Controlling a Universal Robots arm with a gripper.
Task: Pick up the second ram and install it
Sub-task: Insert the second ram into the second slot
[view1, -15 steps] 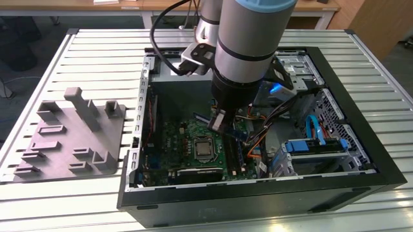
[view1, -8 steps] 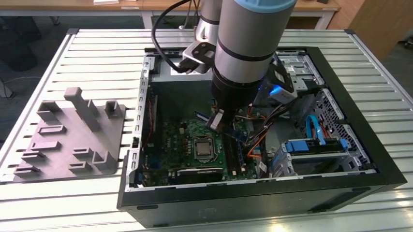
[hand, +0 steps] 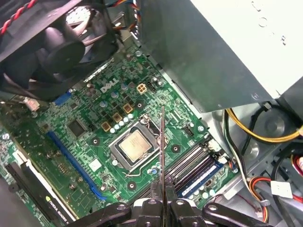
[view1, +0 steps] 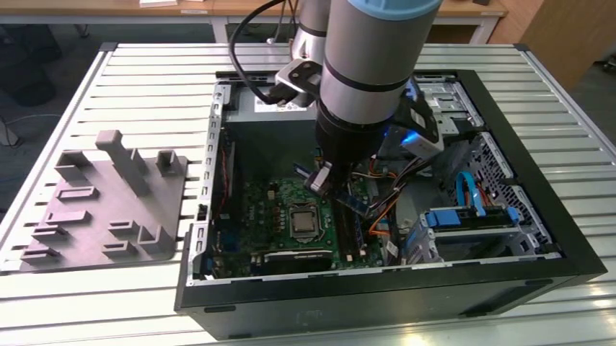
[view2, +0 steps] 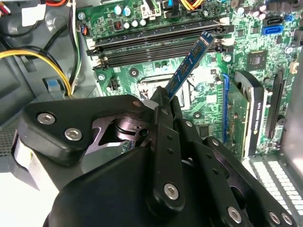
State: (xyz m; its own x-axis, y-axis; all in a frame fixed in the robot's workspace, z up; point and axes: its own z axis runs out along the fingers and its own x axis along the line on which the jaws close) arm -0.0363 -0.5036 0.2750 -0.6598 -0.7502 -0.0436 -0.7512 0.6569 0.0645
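An end effector (view2: 163, 97) clamps tight on the ram (view2: 189, 64) near its middle. The stick juts out from its grip at a slant, hanging over the board (view2: 128, 75) near the processor socket (hand: 135, 144) and clear of the slots (view2: 156, 45).

The ram looks light, stiff and thin, and is probably fragile. It is best taken by its flat faces or bare ends, away from the contact edge, and would likely tolerate little twisting.

The long slots lie side by side. In the first wrist view one seems to carry a blue stick already, though that is hard to confirm.

The open case (view1: 385, 303) holds the board, a power supply (hand: 213, 52), a fan (hand: 61, 42) and loose cables (hand: 255, 135). It rests on a slatted table (view1: 144, 79), beside a gray fixture (view1: 106, 202).
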